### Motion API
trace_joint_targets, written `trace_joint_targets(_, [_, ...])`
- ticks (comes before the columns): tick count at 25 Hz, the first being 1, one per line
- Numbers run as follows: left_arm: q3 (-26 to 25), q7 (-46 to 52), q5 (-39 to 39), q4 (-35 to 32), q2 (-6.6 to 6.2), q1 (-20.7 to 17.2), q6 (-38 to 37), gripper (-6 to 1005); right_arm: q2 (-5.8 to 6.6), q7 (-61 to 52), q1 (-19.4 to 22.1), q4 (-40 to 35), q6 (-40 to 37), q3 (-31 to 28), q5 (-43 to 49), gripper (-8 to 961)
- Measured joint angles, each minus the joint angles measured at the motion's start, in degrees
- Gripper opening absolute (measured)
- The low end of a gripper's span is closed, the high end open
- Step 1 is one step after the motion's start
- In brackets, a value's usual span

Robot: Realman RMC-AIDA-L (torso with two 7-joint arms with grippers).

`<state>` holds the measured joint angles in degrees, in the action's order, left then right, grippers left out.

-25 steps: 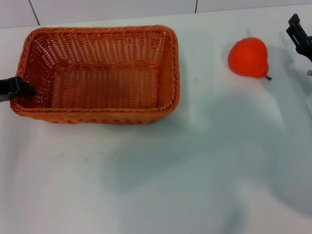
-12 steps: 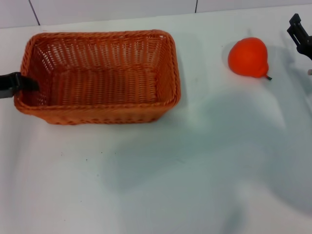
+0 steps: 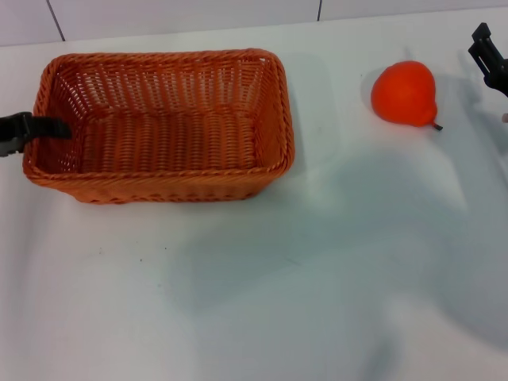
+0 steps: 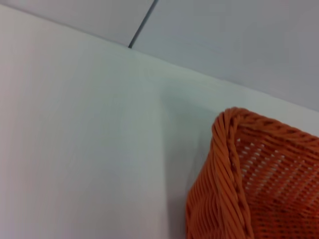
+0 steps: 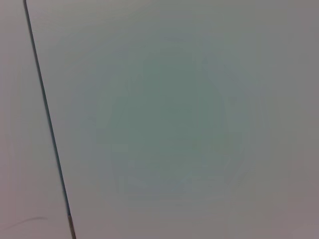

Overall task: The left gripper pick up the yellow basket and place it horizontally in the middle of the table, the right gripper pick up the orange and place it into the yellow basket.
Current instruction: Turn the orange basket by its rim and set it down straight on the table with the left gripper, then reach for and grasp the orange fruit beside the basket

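**Letting go of the basket, fruit waiting**

The left tool [image 3: 36, 128] reached in from the edge of the head view, its dark tip lying over the braided rim at the short left end of the yellow basket [image 3: 163, 127]. It was opening at that rim, though we could see only one dark finger and not the far side of the grip. The basket sat on the left half of the tabletop [image 3: 317, 262], its long side running across our view; whether its base was fully down or slightly lifted we could not tell. In the left wrist view only a rounded corner of the basket [image 4: 239, 174] showed against the white surface.

The right tool [image 3: 488, 59] hung at the far right edge, just beside the orange [image 3: 405, 93] but apart from it. Whether it was spread or pressed together we could not tell.

We judged the first step under way: the basket was being let go. The orange, well apart from the basket, was untouched.
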<state>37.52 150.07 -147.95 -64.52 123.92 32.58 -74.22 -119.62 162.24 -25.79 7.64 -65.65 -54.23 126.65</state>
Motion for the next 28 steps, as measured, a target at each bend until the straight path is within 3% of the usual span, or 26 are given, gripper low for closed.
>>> trace_joint_targets(5, [0.0,-1.6,1.4,-1.0,-0.13,0.2,0.6,631,0.0,0.0,-0.1,0.0,0.0,0.0,0.0,945])
trace_joint_targets(10, [0.0,-4.7,5.5,-3.6,-0.1,-0.4,2.3,856,0.0,0.0,-0.6,0.0,1.0,0.0,0.0,946])
trace_joint_targets(18, [0.0,-18.1,25.9,-4.0,0.19,-4.4,14.3,872,-0.37,-0.2,-2.1,1.2,7.0,1.4,0.4,929])
trace_joint_targets(23, [-0.4,-31.4,41.3,2.1,0.12,-5.5,18.0,871,-0.45,-0.2,-2.2,2.9,11.6,4.4,0.4,918])
trace_joint_targets(28, [-0.6,-42.2,51.4,6.9,0.17,-5.9,18.1,869,-0.46,-0.2,-2.6,3.1,14.7,5.6,0.4,907])
